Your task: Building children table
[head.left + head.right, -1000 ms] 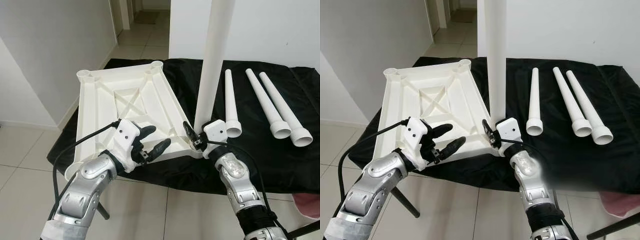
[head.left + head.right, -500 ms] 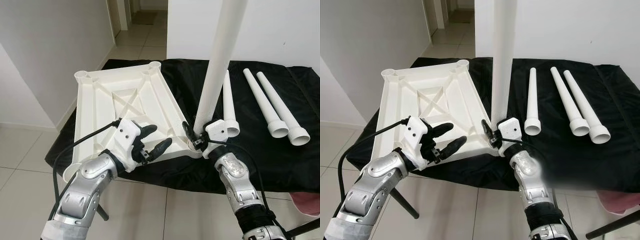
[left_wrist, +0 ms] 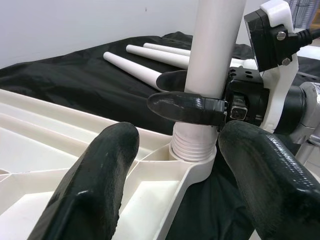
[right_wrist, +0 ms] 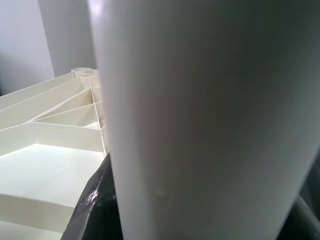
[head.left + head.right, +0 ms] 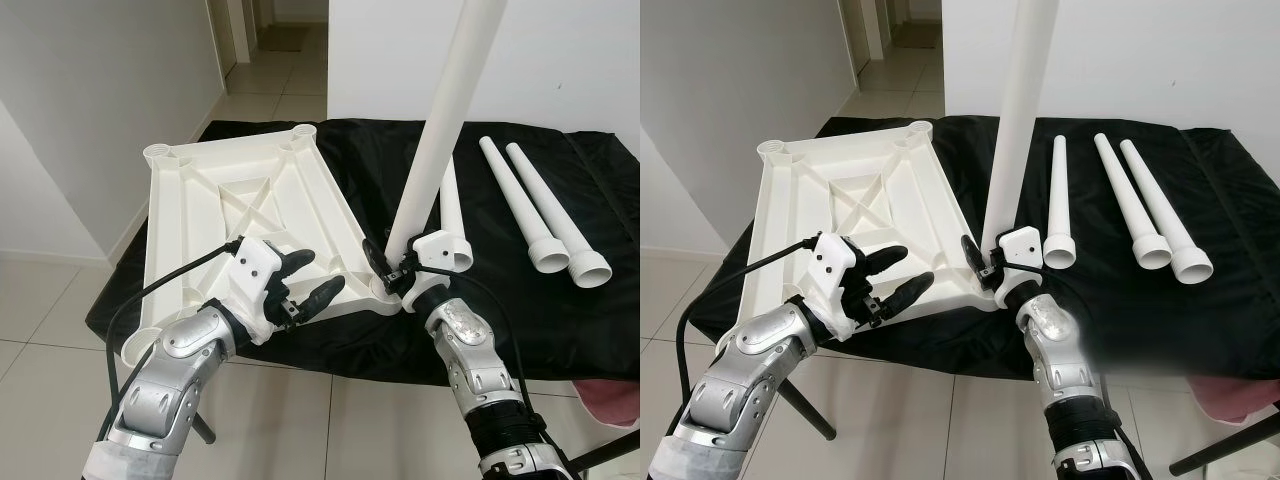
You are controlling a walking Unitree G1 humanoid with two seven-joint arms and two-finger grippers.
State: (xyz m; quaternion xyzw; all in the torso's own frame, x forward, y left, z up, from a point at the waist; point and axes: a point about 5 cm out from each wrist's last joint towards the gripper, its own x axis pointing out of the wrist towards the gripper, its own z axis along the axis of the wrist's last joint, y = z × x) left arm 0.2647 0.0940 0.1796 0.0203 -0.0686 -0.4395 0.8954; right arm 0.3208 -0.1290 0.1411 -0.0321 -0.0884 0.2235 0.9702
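Observation:
A white tabletop (image 5: 240, 205) lies upside down on a black-clothed table, ribs facing up. A long white table leg (image 5: 440, 130) stands in its near right corner socket (image 3: 192, 150), its top leaning to the right. My right gripper (image 5: 390, 262) is shut on the leg just above the threaded end. My left gripper (image 5: 312, 277) stands open over the tabletop's front edge, a little left of that socket, with nothing between its fingers (image 3: 95, 180). The right wrist view is close against the leg (image 4: 200, 120), with the tabletop's ribs (image 4: 50, 150) beside it.
Three loose white legs (image 5: 448, 215) (image 5: 520, 205) (image 5: 555, 215) lie on the black cloth (image 5: 520, 300) to the right. The tabletop's far left corner overhangs the table edge. A white wall stands behind, with tiled floor and a corridor at the left.
The held leg has tipped from nearly upright to leaning right at its top, the right gripper turning with it. The left gripper has stayed where it was.

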